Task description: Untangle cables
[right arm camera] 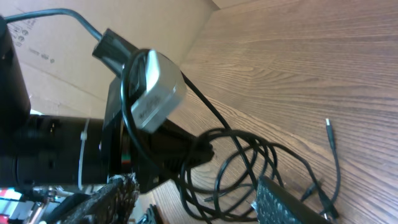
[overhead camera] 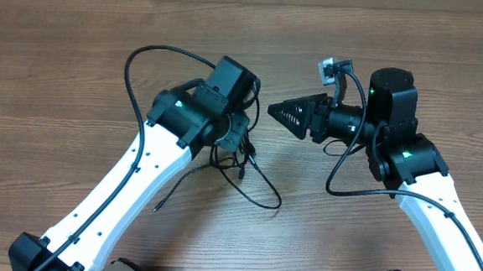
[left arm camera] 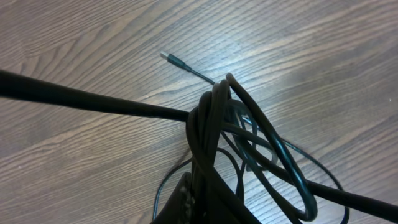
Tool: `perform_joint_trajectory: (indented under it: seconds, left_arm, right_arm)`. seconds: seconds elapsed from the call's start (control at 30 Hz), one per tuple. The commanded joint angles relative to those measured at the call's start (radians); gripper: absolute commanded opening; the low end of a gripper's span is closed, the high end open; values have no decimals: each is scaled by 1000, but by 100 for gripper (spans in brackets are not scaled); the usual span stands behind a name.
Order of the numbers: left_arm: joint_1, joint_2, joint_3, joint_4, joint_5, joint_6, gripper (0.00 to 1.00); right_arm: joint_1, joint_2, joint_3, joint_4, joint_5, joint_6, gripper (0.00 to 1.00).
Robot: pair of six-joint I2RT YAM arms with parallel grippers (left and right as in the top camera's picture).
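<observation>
A: Position of the thin black cables (overhead camera: 241, 162), looped in a small bundle?
B: Near the middle of the brown wood-grain table (overhead camera: 61, 57), bunched directly under the left gripper (overhead camera: 240, 137), with two loose strands trailing over the wood toward the arms' edge of the table.
A: State of that left gripper?
B: Closed, pinching the bundle; seen in the left wrist view as several loops rising together from the grip and fanning out above the wood.
A: And the small silver-tipped plug end (left arm camera: 166, 56)?
B: Flat on the table, apart from the loops, on its own thin strand.
A: State of the right gripper (overhead camera: 276, 112)?
B: Jaws apart, nothing between the ribbed black fingers (right arm camera: 287, 203); points toward the left gripper from just beside it, not touching the cables.
</observation>
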Motion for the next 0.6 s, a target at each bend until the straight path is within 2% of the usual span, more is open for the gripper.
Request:
perform_joint_trajectory:
  seconds: [0.0,0.23,0.33,0.43,0.57]
  left_arm:
    - [0,-2,23,12,13,-48,4]
    - [-36,-2,23,35,58,-48,4]
    - [-58,-2,23,43,70,-47,4]
    - [-76,-2,23,37,70,-26,4]
    - [-81,-2,23,-10,90,53,4]
  right_arm:
    - [17,-8,8,6,11,-74,61]
    - [40,-8,8,6,51,-142,61]
    - [50,-8,8,-26,179,-153,57]
    - [49,-8,8,-66,346,-151,45]
    - [43,-8,8,-93,504,-144,43]
